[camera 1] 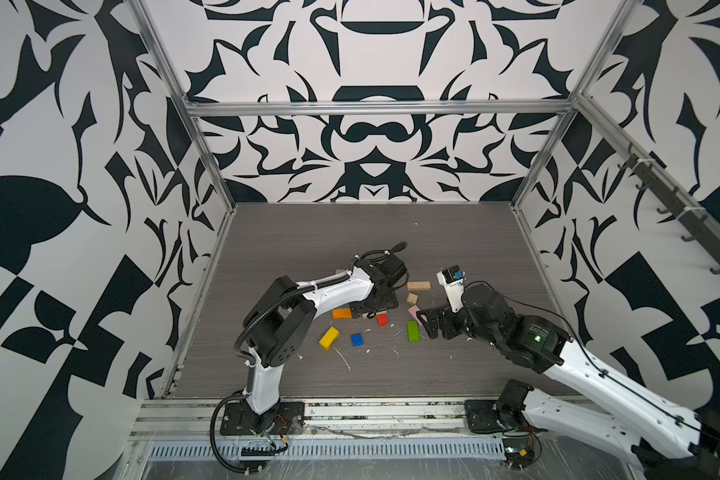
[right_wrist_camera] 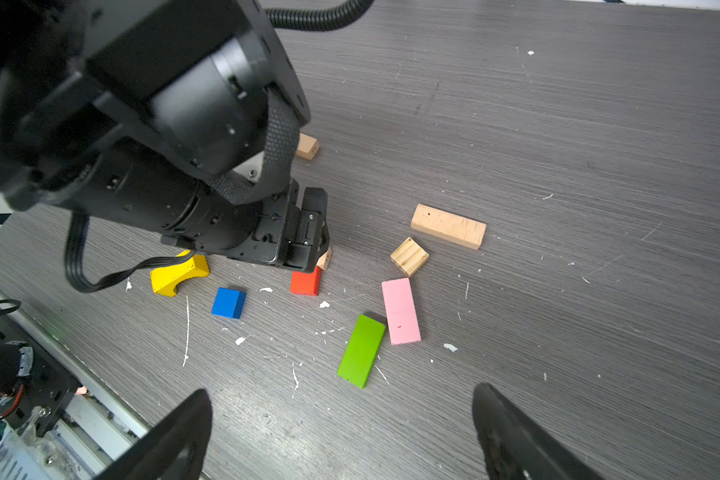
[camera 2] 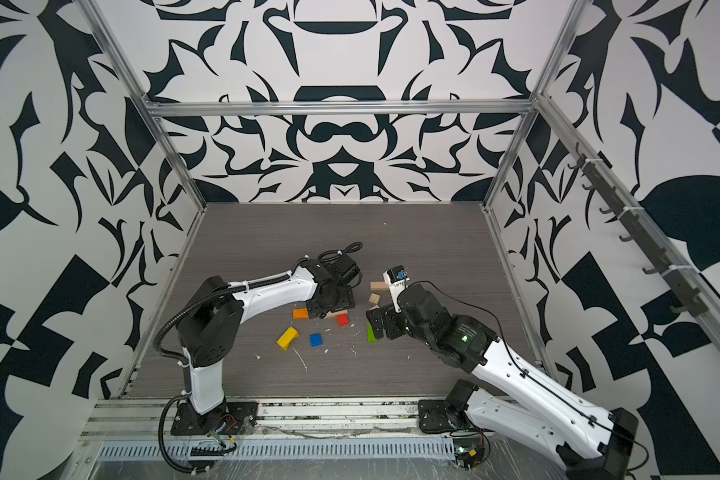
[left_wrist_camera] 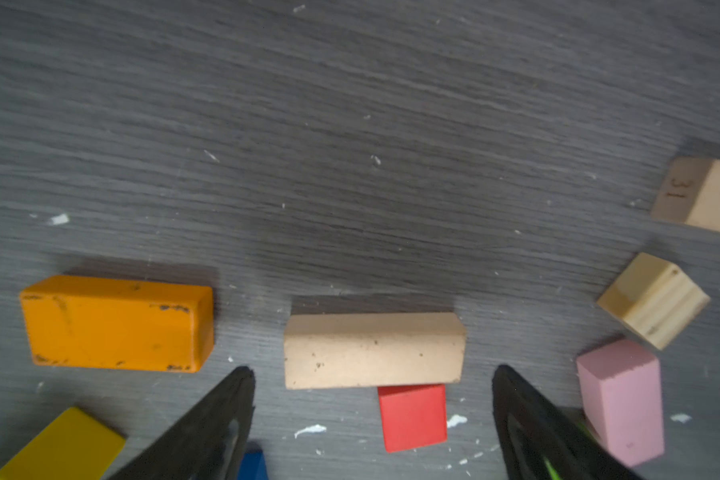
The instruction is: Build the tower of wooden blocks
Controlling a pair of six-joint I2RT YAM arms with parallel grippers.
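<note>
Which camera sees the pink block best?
Right wrist view: the pink block lies whole, unblocked. Left wrist view shows it close, partly behind the left gripper's finger. In a top view it is tiny beside the right gripper.

The left wrist view's edge cuts off the yellow block (left_wrist_camera: 59,446) and one tan plank (left_wrist_camera: 703,197). A finger (left_wrist_camera: 208,432) of my left gripper (left_wrist_camera: 373,368) hides most of the blue block (left_wrist_camera: 253,464).
</note>
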